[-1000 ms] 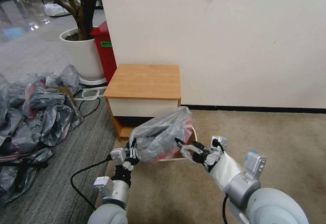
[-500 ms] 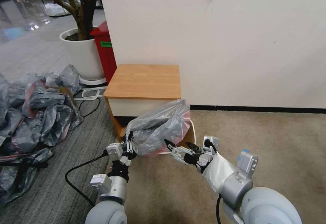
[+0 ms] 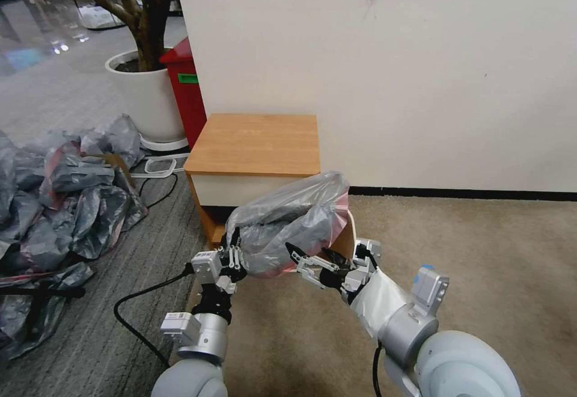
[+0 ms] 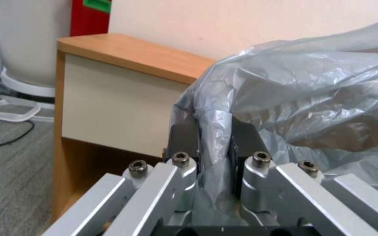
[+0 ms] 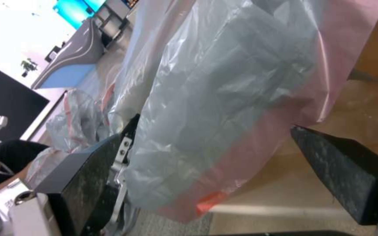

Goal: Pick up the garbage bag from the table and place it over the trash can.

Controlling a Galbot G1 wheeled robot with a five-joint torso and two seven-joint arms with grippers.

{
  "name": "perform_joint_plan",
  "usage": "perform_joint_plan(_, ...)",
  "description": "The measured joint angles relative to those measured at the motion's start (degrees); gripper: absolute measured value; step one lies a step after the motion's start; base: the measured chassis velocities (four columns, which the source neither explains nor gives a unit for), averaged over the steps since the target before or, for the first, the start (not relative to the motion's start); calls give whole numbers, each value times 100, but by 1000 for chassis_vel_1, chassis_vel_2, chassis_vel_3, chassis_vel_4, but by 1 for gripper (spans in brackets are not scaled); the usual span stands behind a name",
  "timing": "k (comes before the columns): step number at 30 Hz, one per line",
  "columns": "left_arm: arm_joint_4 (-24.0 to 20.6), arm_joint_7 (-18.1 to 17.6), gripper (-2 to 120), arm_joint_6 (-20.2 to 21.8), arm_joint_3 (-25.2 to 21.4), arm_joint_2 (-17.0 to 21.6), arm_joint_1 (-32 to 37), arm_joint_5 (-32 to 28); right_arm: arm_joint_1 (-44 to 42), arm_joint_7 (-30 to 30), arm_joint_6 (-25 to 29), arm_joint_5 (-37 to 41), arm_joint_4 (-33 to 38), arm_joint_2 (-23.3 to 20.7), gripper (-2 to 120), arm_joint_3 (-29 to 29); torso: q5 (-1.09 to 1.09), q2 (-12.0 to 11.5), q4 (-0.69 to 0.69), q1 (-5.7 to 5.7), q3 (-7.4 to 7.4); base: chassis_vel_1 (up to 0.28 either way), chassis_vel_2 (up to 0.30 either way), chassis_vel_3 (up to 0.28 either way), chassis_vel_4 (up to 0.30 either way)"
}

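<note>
Right, the left gripper (image 3: 235, 258) is clamped on a fold of the garbage bag (image 3: 288, 222); the left wrist view shows the film pinched between its dark pads (image 4: 184, 137), bunched into a narrow strip. That's a thin purchase, and if the crinkly plastic slides through the pads, the whole bag drops to the carpet. Just to that gripper's right, the right gripper (image 3: 312, 258) sits spread open, its tips at the bag's near underside with nothing held; in the right wrist view its two black fingers (image 5: 346, 173) stand either side of the hanging grey and pink film. Close now on a loose wrinkle and it may catch only one layer, so the mouth wouldn't open properly.

Just beyond both grippers the bag billows up and away, held in the air and well off the table (image 3: 255, 144), with its pink band on the far right side. Behind it a pale edge (image 3: 350, 228) peeks out, possibly the trash can, but I can't tell. That's a risk: the bag screens the target, so a lowering could miss the rim or snag the table's corner close behind.
</note>
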Motion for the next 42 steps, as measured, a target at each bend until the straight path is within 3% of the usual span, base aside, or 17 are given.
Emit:
perform_joint_plan(14,-33,52,10,-24,-11,16,-48,-2,-44,263,-55,-2,97,-31,99,91,0,0,0,0,0,0,0,0,0)
perform_joint_plan(24,-41,90,10,-4,-34,63,-53,-6,75,-126,231,55,-55,42,98,44,0,0,0,0,0,0,0,0,0)
perform_joint_plan(36,-50,78,10,52,-96,78,-54,-30,127,-160,370,32,-228,142,54,-64,0,0,0,0,0,0,0,0,0)
perform_joint_plan(38,-50,72,10,77,-120,85,-54,-31,131,-166,380,30,-230,151,51,-73,0,0,0,0,0,0,0,0,0)
perform_joint_plan(42,-50,59,10,99,-236,120,-54,-44,156,-185,399,22,-251,171,29,-124,0,0,0,0,0,0,0,0,0)
